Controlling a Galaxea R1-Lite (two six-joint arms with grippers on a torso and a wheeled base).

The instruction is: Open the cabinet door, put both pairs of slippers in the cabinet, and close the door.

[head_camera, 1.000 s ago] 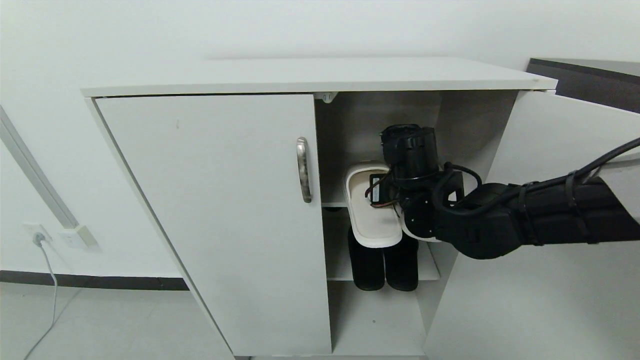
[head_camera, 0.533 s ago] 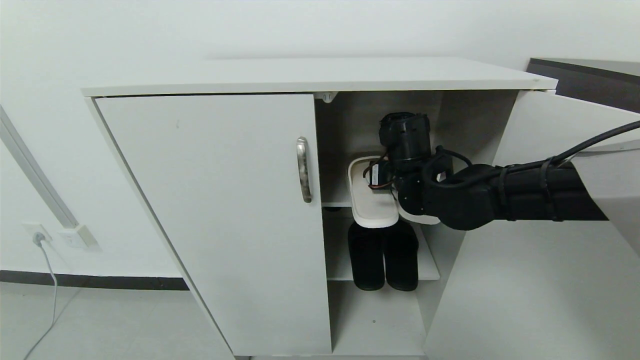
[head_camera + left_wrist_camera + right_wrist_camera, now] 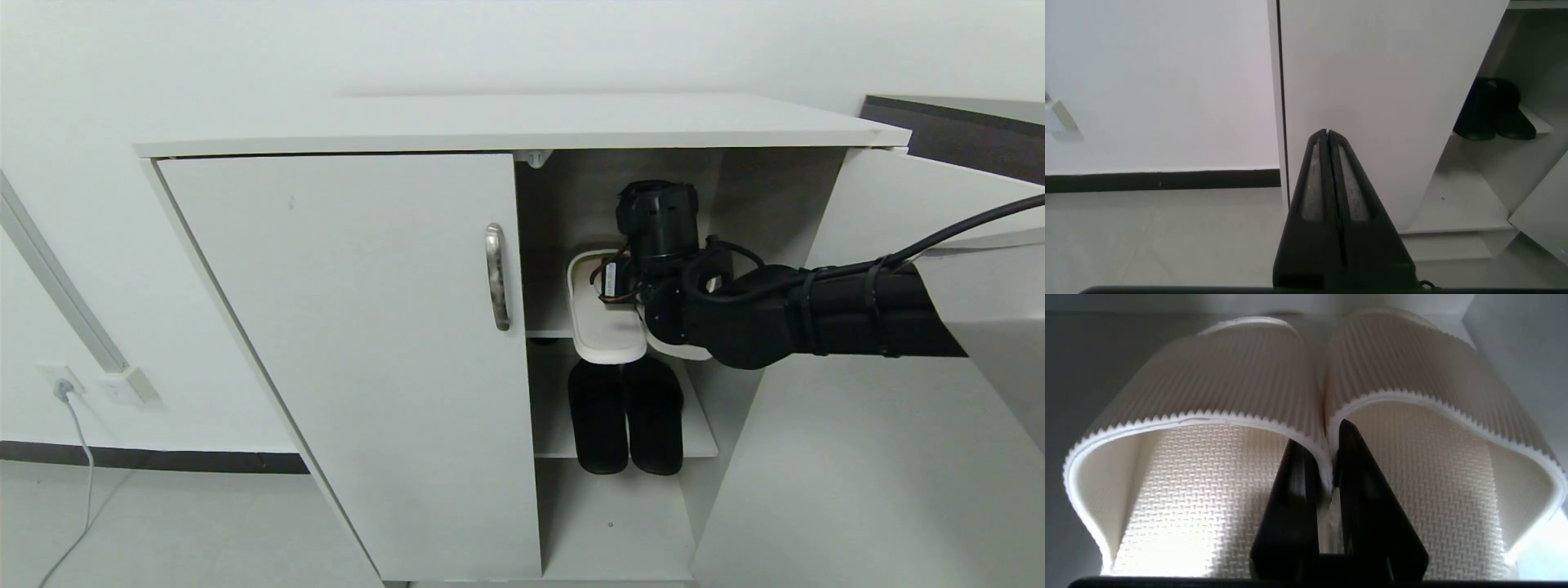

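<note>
Raised and pushed inward, your white slippers [image 3: 606, 327] now reach the cabinet's [image 3: 490, 122] upper shelf [image 3: 543, 332], above the black slippers [image 3: 624, 416]. Your right gripper [image 3: 1325, 451] clamps both straps, so releasing looks next.

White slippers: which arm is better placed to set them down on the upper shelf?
Right. The right gripper is shut on the white slippers at the upper shelf; the left gripper is shut, empty, facing the closed door.

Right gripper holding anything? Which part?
Right gripper pinches the white slippers by the adjoining inner edges of their two straps. Left gripper is shut, empty.
</note>
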